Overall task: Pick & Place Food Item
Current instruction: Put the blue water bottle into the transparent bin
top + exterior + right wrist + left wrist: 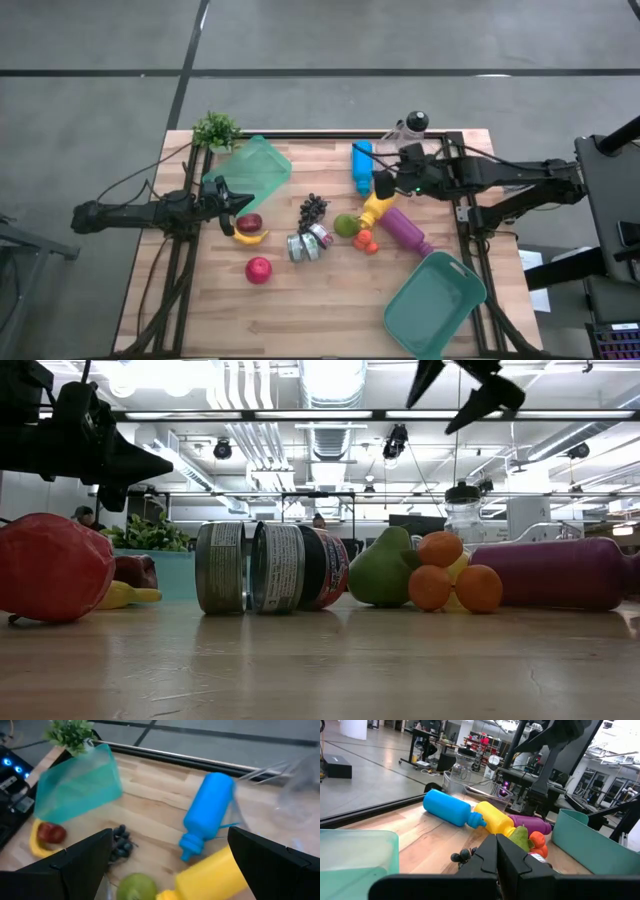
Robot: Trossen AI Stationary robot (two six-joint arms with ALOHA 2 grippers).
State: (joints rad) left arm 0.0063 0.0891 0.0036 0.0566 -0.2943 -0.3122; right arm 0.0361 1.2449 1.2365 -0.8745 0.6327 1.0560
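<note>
Food lies mid-table: a red apple (258, 269), a banana (250, 237) with a dark red fruit (249, 222) on it, black grapes (313, 208), a green pear (346, 225) and small oranges (365, 241). My right gripper (385, 182) hangs open in the air over the blue bottle (210, 805) and the yellow bottle (215, 872), with nothing between its fingers (85, 862). In the low view it shows high above the table (432, 415). My left gripper (225, 195) waits shut at the table's left, level, well above the tabletop; its shut fingertips (497, 855) hold nothing.
Three tins (309, 243) stand beside the pear. A purple bottle (405, 230) lies right of the oranges. One teal bin (250, 170) sits far left by a small plant (216, 130); another teal bin (436, 305) sits near right. A clear bottle (410, 127) stands at the far edge.
</note>
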